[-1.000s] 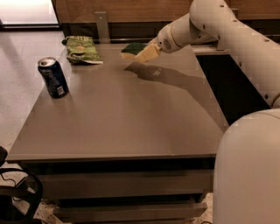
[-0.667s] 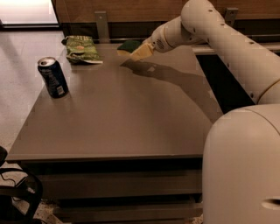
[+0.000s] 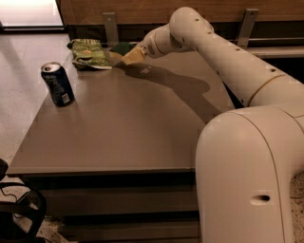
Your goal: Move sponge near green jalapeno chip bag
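Sponge (image 3: 121,47) was gripped by end effector (image 3: 129,57) at table's (image 3: 123,123) far edge.
Bag (image 3: 90,53) was seen just beside it, can (image 3: 57,84) well apart; sponge's axis could not be told.

One sponge (image 3: 121,47), one chip bag (image 3: 89,53), one can (image 3: 57,83); gripper (image 3: 133,56) beside the bag.

a grey table (image 3: 118,128) stands on a pale floor (image 3: 19,114), with a wooden wall (image 3: 137,9) and metal brackets (image 3: 110,26) behind it.
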Controlling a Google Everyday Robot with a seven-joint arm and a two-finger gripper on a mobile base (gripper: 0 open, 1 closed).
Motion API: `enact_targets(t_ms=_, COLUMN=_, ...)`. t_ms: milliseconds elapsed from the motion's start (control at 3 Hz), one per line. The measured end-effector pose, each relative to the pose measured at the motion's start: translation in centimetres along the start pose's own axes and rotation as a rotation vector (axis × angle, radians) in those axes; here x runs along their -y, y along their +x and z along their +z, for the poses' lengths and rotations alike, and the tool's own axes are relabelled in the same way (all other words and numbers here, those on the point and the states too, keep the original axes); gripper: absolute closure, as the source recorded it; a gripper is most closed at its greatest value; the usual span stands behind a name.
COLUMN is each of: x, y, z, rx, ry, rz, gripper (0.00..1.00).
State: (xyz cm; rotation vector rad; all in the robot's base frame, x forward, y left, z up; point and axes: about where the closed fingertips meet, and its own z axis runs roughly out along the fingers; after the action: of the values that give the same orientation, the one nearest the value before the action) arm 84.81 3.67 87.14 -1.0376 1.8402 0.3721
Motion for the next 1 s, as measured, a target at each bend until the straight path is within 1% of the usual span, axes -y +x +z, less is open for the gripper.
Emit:
enact_targets(t_ms=333, x=-0.09, y=0.22, z=-0.01, rx=-0.004, ry=-0.004, rz=-0.001, gripper=0.81)
enact_targets(t_ms=667, x=-0.28, y=0.28, z=0.27, rx=-0.005, ry=-0.008, rz=0.000, gripper=0.59)
enact_targets(t_ms=1000, x=-0.55, y=0.38, z=0.65, rx=-0.007, ry=-0.014, rz=0.000, gripper=0.28)
